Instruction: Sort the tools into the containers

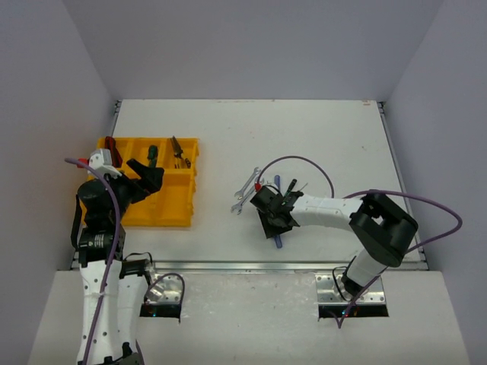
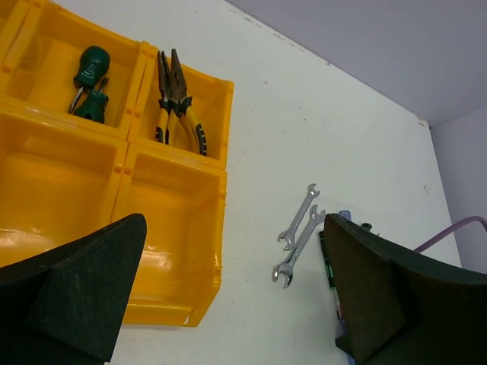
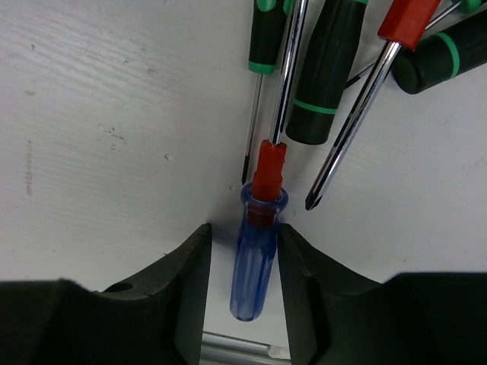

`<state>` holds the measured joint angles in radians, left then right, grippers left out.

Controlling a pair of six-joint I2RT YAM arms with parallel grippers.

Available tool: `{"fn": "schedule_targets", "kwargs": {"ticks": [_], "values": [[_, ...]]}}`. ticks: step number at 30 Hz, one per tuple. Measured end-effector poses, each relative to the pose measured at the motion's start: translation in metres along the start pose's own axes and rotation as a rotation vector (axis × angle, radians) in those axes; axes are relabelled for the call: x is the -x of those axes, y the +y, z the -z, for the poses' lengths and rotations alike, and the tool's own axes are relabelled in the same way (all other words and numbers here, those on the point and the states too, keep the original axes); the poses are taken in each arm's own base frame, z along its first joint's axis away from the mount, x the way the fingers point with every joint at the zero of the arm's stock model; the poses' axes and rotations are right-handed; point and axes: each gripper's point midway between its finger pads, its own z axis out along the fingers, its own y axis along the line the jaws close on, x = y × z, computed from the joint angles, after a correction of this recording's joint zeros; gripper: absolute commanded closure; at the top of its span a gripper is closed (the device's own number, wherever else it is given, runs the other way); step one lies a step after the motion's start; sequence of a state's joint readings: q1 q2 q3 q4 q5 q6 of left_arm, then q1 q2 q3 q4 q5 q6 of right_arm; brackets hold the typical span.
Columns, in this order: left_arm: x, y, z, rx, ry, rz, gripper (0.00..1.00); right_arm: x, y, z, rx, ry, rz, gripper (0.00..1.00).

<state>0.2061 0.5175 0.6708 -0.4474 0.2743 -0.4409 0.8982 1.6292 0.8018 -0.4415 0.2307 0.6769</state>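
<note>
The yellow tray (image 1: 171, 214) stands at the left; it also shows in the left wrist view (image 2: 217, 236). Its back row holds a red-handled tool (image 1: 110, 146), a green screwdriver (image 2: 91, 76) and yellow-handled pliers (image 2: 179, 114). My left gripper (image 2: 232, 251) hangs wide open and empty over the tray's middle. Two silver wrenches (image 2: 300, 228) lie side by side on the table. My right gripper (image 3: 243, 247) is low over the screwdriver pile (image 1: 275, 209), open, its fingers on either side of the blue-handled screwdriver's handle (image 3: 255, 258); the right finger touches it, and a gap remains on the left.
Black-and-green-handled screwdrivers (image 3: 323, 68) and a red-handled screwdriver (image 3: 407, 19) lie fanned out just beyond the blue one, their tips close to it. The table's metal front rail (image 3: 236, 348) runs right in front of the blue handle. The wrenches (image 1: 245, 194) lie just left of the right gripper.
</note>
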Motion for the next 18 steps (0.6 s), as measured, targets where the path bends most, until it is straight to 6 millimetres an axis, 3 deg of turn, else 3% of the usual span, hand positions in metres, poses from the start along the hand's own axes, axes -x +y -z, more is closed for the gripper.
{"fn": "schedule_targets", "kwargs": {"ticks": [2, 10, 16, 18], "values": [[0.000, -0.001, 0.000, -0.005, 0.002, -0.001, 0.00, 0.002, 0.003, -0.001, 0.010, -0.005, -0.007, 0.78], [-0.003, -0.008, 0.001, -0.045, 0.017, -0.012, 0.00, -0.001, 0.005, 0.003, 0.013, -0.011, -0.030, 0.94], [-0.012, -0.024, -0.003, -0.151, 0.074, -0.012, 0.00, 0.006, 0.003, 0.032, 0.033, -0.066, -0.044, 0.97], [-0.025, -0.034, -0.007, -0.241, 0.117, 0.013, 0.00, 0.015, 0.008, 0.050, 0.080, -0.122, -0.042, 0.98]]}}
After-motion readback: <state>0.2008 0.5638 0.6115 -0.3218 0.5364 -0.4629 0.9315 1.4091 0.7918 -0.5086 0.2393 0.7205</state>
